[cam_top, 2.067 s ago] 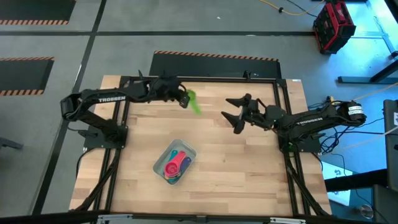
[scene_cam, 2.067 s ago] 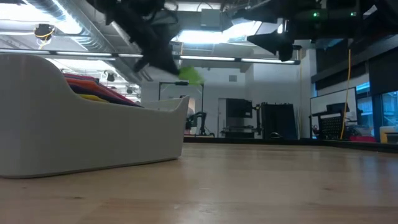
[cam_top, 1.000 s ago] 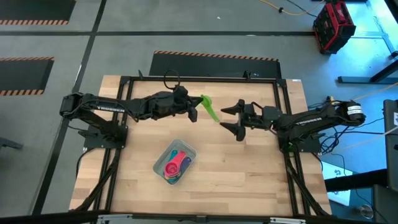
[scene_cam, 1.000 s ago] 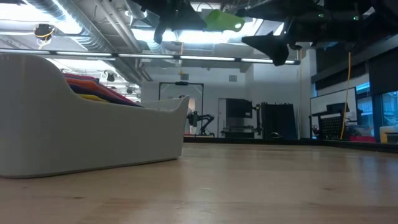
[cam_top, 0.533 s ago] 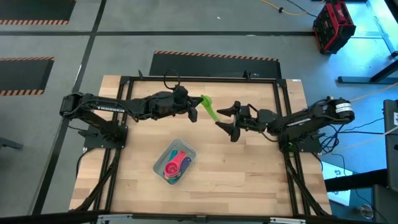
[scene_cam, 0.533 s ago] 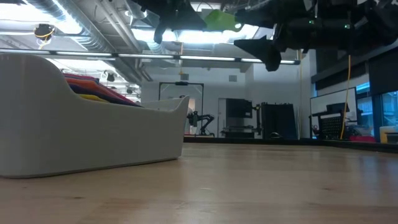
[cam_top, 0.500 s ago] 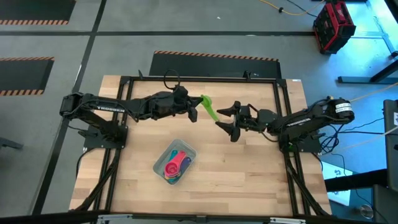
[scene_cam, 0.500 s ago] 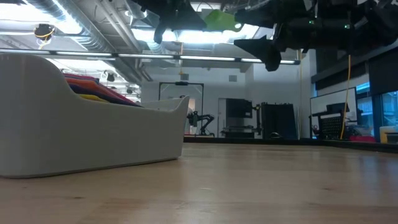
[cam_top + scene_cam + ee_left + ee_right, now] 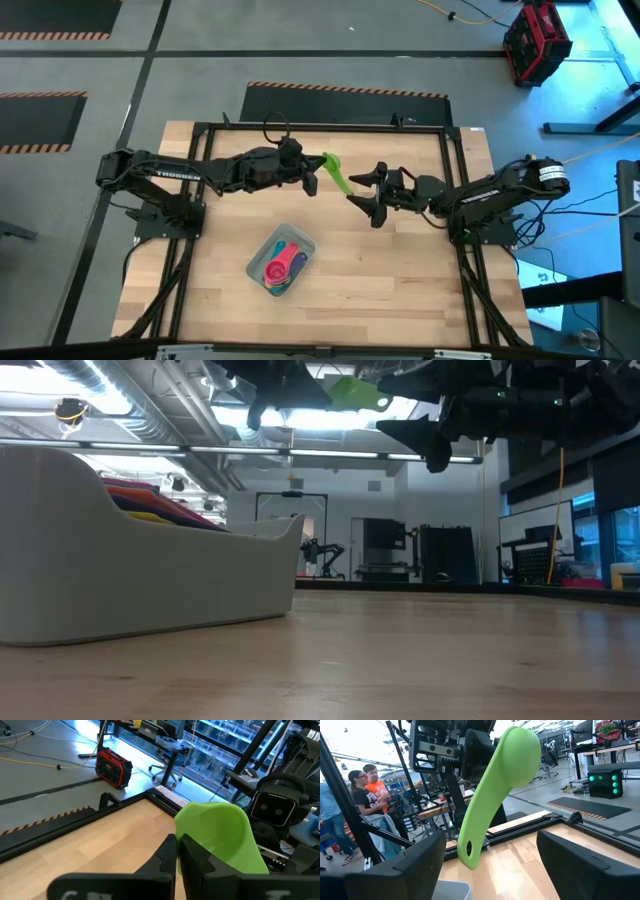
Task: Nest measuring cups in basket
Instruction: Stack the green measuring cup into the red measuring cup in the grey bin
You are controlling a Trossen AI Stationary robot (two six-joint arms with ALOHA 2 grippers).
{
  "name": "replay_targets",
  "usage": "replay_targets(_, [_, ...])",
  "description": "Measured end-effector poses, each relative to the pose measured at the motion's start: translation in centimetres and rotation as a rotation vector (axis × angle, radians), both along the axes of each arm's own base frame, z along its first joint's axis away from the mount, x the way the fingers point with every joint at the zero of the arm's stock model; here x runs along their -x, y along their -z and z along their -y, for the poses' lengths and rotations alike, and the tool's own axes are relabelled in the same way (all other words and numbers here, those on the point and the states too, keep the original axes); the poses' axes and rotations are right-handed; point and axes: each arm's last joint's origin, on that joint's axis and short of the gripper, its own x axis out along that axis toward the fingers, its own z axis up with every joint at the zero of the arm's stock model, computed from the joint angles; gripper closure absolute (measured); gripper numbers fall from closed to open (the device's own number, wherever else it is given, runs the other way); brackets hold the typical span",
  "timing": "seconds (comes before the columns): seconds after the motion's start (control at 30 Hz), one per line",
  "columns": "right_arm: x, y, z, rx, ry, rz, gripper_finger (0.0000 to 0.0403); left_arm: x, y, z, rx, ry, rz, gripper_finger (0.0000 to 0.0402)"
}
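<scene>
My left gripper (image 9: 312, 178) clamps the green plastic scoop-shaped measuring cup (image 9: 337, 173) high over bare table (image 9: 400, 270); my spread right gripper (image 9: 362, 188) flanks its handle.

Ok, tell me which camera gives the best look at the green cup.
The right wrist view: the green cup fills the picture, bowl to handle, between the right gripper's open fingers. The left wrist view shows only its bowl past the left gripper, which is shut on it. The high view shows a small sliver, the low view a small patch high up.

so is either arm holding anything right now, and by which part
The left tool holds the green measuring cup by its bowl end, the handle pointing away. The right tool is open at the handle and holds nothing.
</scene>
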Motion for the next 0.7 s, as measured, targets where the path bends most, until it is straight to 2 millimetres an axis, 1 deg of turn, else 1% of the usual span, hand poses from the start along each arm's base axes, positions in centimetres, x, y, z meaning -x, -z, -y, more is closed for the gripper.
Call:
replay_targets(0.53, [0.00, 0.03, -0.01, 0.022, 0.003, -0.006, 0.0088, 0.00, 0.00, 0.00, 0.002, -0.001, 0.001, 0.0399])
replay_targets(0.6, [0.00, 0.03, -0.01, 0.022, 0.003, -0.006, 0.0098, 0.00, 0.01, 0.00, 0.002, -0.001, 0.001, 0.0399])
replay_targets(0.7, [0.00, 0.04, -0.01, 0.022, 0.003, -0.006, 0.0144, 0.00, 0.01, 0.00, 0.002, -0.002, 0.001, 0.0398])
